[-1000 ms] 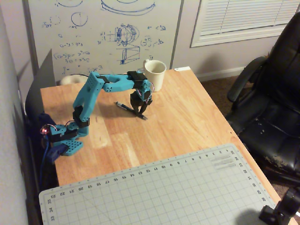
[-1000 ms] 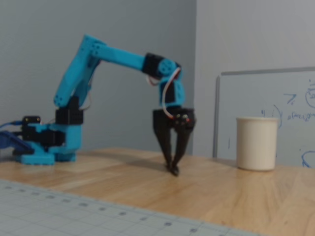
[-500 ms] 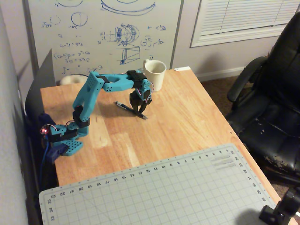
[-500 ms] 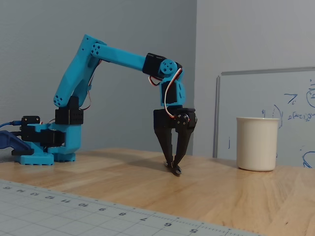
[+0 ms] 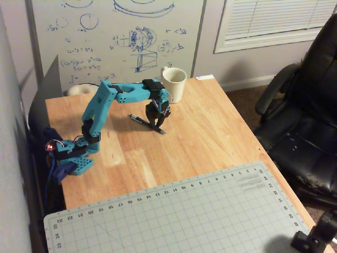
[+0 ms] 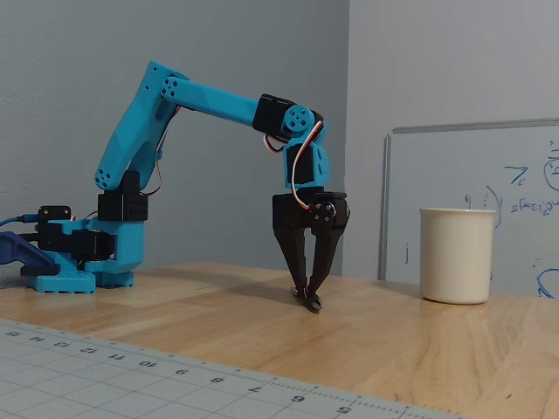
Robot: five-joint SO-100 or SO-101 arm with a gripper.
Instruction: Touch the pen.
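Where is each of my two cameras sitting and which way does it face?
Overhead view: high, beyond the grey grid cutting mat, facing down toward the whiteboard; whole turquoise arm shows, pincer down at the slim dark pen.
Fixed view: near tabletop height, side-on across the wooden table; the arm shows from base to pincer.
Shared: arm, pincer, pen end, cream mug, mat, whiteboard.
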